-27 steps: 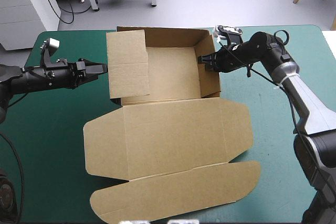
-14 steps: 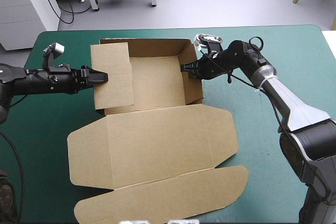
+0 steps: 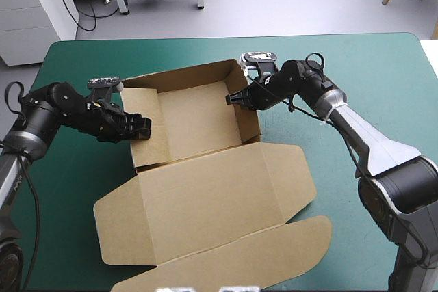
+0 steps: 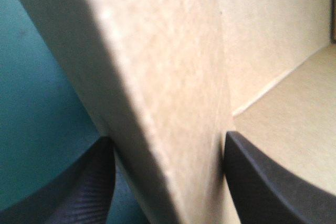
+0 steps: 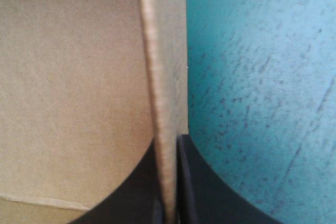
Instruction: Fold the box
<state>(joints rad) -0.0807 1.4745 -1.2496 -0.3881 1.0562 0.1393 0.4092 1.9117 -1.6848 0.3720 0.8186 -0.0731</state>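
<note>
The brown box (image 3: 195, 117) stands as an open tray with its walls raised, turned slightly on the table. Its lid (image 3: 212, 189) lies flat toward the near edge, a long flap (image 3: 226, 254) at its end. My left gripper (image 3: 142, 128) is closing on the tray's left wall; in the left wrist view the thick wall (image 4: 173, 103) fills the gap between the black fingers (image 4: 262, 182) of that gripper (image 4: 168, 182). My right gripper (image 3: 231, 98) is shut on the right wall near its far corner. The right wrist view shows that gripper (image 5: 169, 182) pinching the wall's thin edge (image 5: 160, 87).
The teal-green cover (image 3: 369, 73) shows bare to the right of the box and along the far edge. The flat lid and its flap take up the near middle of the table, reaching close to the near edge.
The box has slid left and toward me and turned a little. The tall left flap still stands up. Both grippers moved with the walls; the left arm has bent.
</note>
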